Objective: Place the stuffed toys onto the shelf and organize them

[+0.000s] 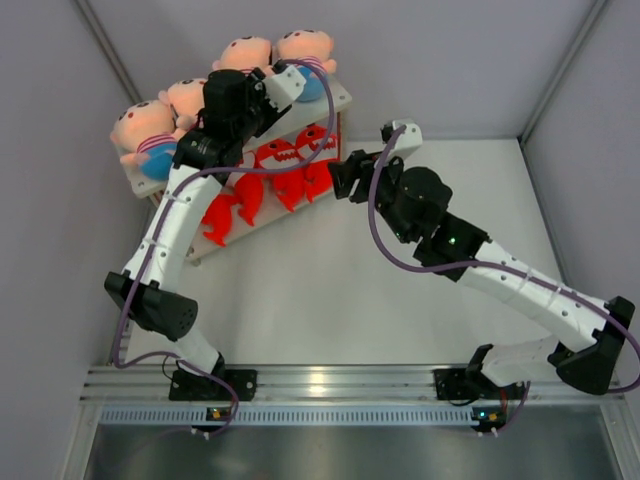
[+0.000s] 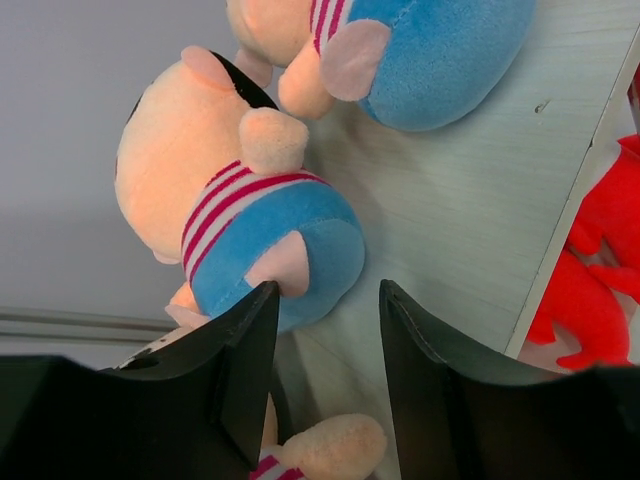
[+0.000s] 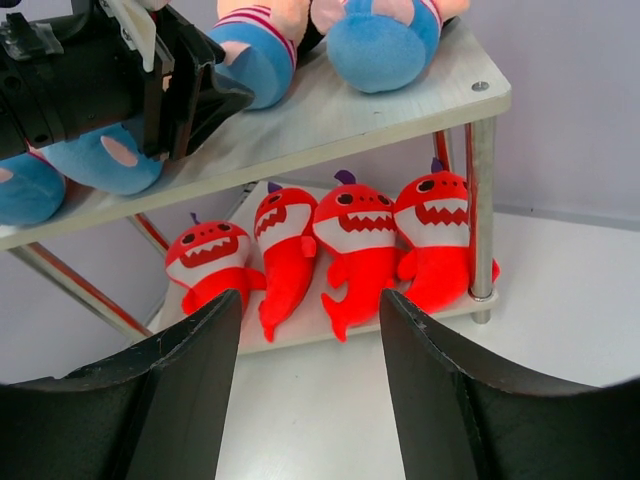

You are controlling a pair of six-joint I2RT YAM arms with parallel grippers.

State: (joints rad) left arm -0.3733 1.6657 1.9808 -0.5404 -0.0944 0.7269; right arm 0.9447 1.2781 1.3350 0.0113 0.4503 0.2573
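Shelf stands at 11 o'clock on the worktop: four dolls on upper board, four sharks below. Left gripper, jaws apart, sits beside the dolls; right gripper, jaws apart, faces sharks.

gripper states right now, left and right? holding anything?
Left gripper: open, holding nothing.
Right gripper: open, holding nothing.

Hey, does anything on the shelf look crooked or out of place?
Mostly tidy. On the shelf's lower board, seen from the right wrist, the second shark from the left is twisted sideways, while the other three sharks face front. The dolls on top look fine.
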